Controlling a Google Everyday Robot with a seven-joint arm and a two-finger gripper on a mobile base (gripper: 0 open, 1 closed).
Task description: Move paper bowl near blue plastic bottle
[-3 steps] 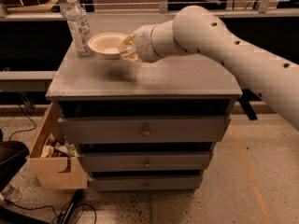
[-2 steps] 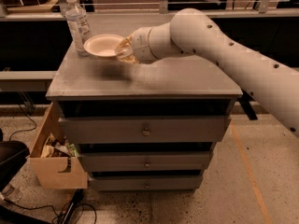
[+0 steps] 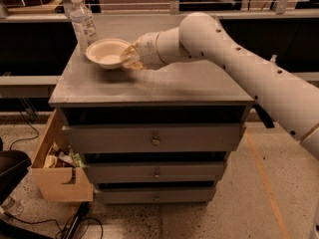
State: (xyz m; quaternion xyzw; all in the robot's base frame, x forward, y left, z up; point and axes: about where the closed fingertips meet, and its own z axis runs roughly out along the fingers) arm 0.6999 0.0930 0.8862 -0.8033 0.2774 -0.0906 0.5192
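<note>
Gripper [image 3: 127, 59] holds paper bowl [image 3: 105, 52] beside blue plastic bottle [image 3: 82, 22].

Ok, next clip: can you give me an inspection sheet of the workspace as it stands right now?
Surface: grey cabinet top.
Job's things: paper bowl at the back left, close beside the blue plastic bottle, which stands upright at the back left corner; cannot tell whether they touch.
Clutter: nothing seen on the top.
Grippers: hand shut on the bowl's right rim.
Cables: black cables on the floor, left of the cabinet.
Surroundings: wooden box holding odds and ends beside the cabinet's lower left.
</note>
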